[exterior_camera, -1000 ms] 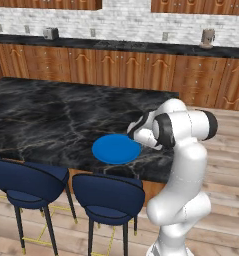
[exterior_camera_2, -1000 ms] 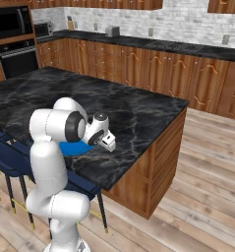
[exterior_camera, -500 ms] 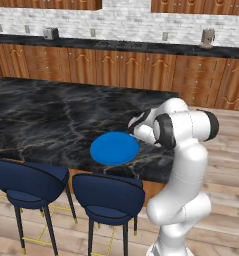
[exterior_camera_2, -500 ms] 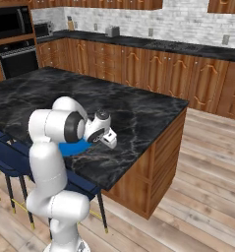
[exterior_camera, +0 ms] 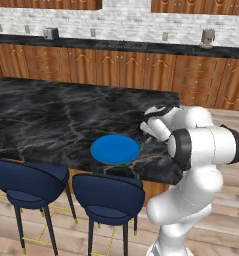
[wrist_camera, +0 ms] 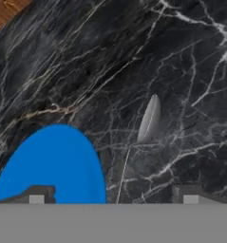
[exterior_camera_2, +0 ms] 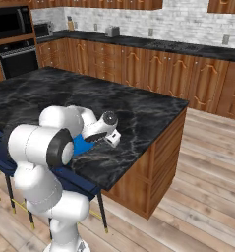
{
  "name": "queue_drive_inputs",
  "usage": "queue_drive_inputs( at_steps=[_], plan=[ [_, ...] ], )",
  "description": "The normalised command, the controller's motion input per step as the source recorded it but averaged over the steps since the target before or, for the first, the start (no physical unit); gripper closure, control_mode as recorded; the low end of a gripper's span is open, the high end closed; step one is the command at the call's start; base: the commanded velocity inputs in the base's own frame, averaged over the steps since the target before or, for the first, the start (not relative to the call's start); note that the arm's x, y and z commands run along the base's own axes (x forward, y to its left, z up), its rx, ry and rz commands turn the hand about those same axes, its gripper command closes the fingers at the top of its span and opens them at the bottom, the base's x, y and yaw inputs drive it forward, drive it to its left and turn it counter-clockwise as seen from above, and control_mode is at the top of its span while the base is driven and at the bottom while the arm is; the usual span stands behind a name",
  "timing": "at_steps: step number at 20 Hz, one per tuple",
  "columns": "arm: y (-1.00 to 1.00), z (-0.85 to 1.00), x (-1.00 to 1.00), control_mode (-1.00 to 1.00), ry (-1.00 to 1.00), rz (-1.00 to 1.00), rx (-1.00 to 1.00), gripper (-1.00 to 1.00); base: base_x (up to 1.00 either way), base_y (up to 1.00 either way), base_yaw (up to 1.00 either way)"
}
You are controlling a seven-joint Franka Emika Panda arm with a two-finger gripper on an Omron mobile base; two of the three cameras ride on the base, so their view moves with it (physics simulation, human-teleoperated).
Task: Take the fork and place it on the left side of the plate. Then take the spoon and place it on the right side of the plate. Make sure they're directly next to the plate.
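The bright blue plate (exterior_camera: 114, 149) lies on the black marble island near its front edge; it also shows as a blue plate (wrist_camera: 53, 166) at the lower left of the hand view and as a sliver of plate (exterior_camera_2: 81, 144) behind my arm. The silver spoon (wrist_camera: 148, 119) lies on the marble just beside the plate, its oval bowl pointing away and its thin handle running back between my fingertips. My gripper (wrist_camera: 113, 197) hovers open over that handle, just right of the plate (exterior_camera: 147, 128) (exterior_camera_2: 114, 140). The fork is hidden.
Two dark blue stools (exterior_camera: 108, 196) stand tucked under the island's front edge. The island's right edge (exterior_camera_2: 153, 147) drops to the wooden floor close beside my hand. A back counter (exterior_camera: 116, 45) with small appliances runs along the wall.
My elbow has dropped lower and swung toward the camera, while the hand has stayed beside the plate's right edge. The plate has shifted slightly left; the room has not shifted.
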Motion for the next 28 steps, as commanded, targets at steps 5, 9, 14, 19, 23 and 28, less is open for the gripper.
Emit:
queue_drive_inputs(
  at_steps=[5,9,14,19,23,28],
  plan=[
    [-0.59,1.0,-0.96,-1.0,-0.02,0.0,0.15,-1.0,0.0,0.0,0.0],
    [-0.51,1.0,-1.0,-1.0,0.01,0.0,0.05,-1.0,0.0,0.0,0.0],
    [-0.33,1.0,-1.0,-1.0,0.24,0.0,0.0,-1.0,0.0,0.0,0.0],
    [-0.04,0.68,-0.88,-1.0,0.49,0.0,-0.07,-1.0,0.0,0.0,0.0],
    [0.04,0.23,-0.96,-1.0,0.5,0.0,-0.19,-1.0,0.0,0.0,0.0],
    [0.02,0.04,-1.0,-1.0,0.43,0.0,-0.21,-1.0,0.0,0.0,0.0]
  ],
)
